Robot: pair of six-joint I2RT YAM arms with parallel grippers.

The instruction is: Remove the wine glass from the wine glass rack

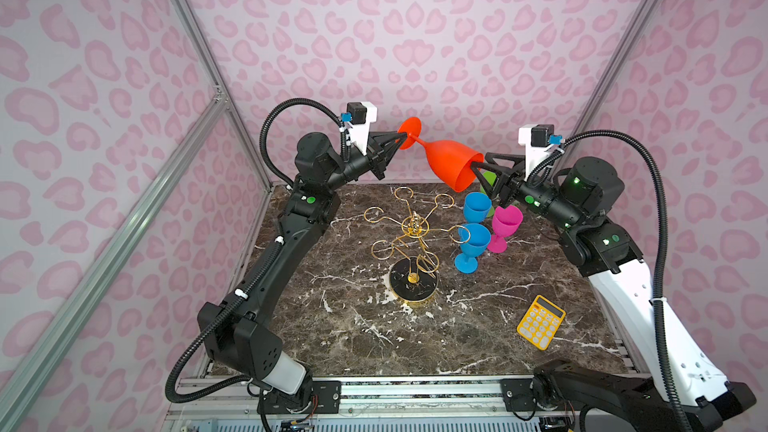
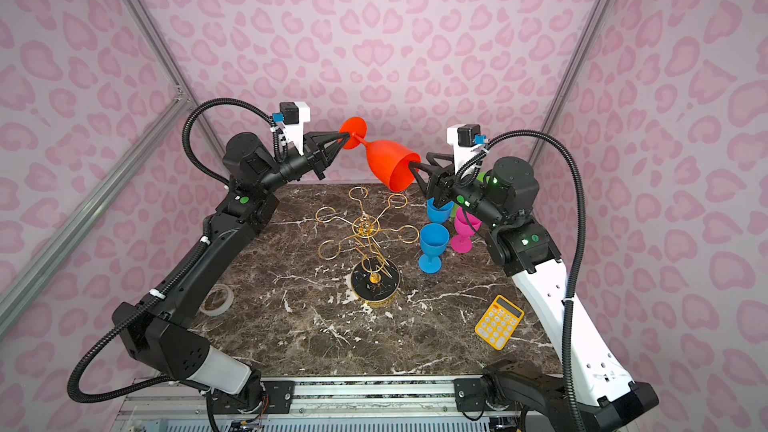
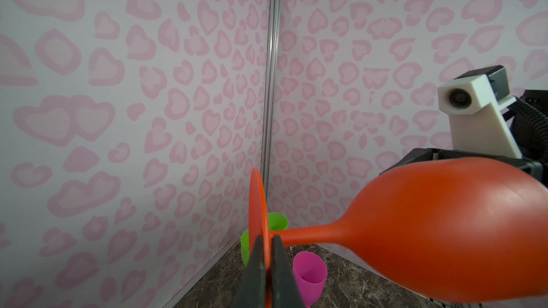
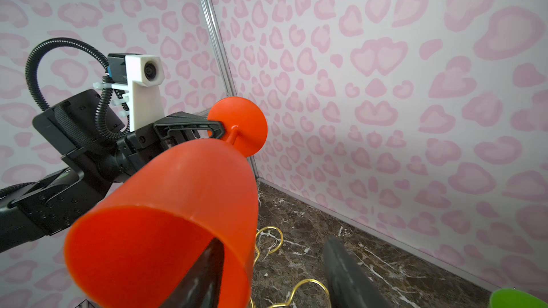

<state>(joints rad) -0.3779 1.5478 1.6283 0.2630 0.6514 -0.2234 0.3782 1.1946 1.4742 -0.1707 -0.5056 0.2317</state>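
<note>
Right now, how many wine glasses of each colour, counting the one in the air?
orange wine glass: 1
blue glasses: 2
pink glass: 1
green glass: at least 1, mostly hidden; possibly 2
Total: at least 5

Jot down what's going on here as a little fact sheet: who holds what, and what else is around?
Held item: orange wine glass, in the air, tilted, mouth towards the right arm
Left gripper: shut on the glass's foot
Right gripper: open, one finger inside the bowl, one outside
Wine glass rack: gold wire, nothing hanging on its loops
Standing beside the rack: near blue glass, far blue glass, pink glass
Also on the table: yellow calculator
</note>
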